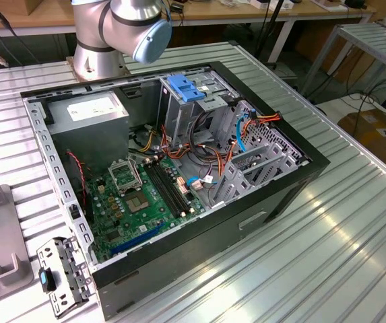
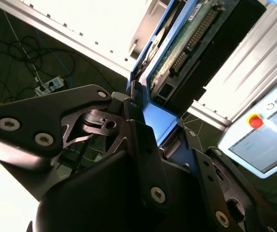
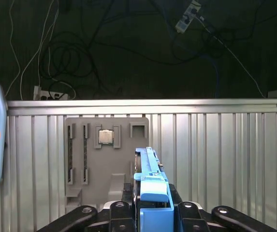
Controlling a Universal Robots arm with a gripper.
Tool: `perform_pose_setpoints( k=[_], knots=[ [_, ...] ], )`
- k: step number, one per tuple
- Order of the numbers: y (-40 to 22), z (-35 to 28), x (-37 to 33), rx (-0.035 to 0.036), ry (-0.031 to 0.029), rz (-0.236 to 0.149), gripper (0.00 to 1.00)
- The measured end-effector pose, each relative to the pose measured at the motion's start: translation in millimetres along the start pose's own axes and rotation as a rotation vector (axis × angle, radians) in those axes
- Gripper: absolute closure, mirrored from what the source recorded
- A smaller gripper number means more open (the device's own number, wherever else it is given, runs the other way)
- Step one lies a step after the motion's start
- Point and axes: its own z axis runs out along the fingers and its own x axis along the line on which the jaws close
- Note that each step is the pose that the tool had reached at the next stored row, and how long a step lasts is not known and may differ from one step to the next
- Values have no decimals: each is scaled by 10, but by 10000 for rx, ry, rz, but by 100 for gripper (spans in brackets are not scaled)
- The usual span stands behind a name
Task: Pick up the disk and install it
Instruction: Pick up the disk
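The disk (image 3: pixel 147 166) stands on edge between my gripper's (image 3: pixel 152 195) black fingers, and its bright blue carrier rail faces the first wrist camera. In the second wrist view the disk (image 2: pixel 184 46) shows its green circuit-board side and dark body, framed by the blue carrier, with the gripper (image 2: pixel 160 128) shut on its near end. The disk is held up in the air above a ribbed aluminium table (image 3: pixel 215 159). The open computer case (image 1: pixel 179 168) lies on its side in the exterior view, and its tall metal drive cage (image 1: pixel 182 111) is topped by a blue latch.
A grey parts fixture (image 3: pixel 107 154) holding a square chip lies on the table below the disk. A teach pendant (image 2: pixel 261 140) with a red button sits beside it. Cables and a power strip (image 3: pixel 49 92) lie on the floor. The arm's base (image 1: pixel 108 33) stands behind the case.
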Motion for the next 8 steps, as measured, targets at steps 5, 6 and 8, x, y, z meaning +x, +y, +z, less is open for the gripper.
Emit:
perform_pose_setpoints(
  k=[5,6,8],
  knots=[
    [-42,0,-1,0,0,0,63],
    [-49,1,-1,0,-1,0,63],
    [-65,1,-1,0,0,1,63]
  ],
)
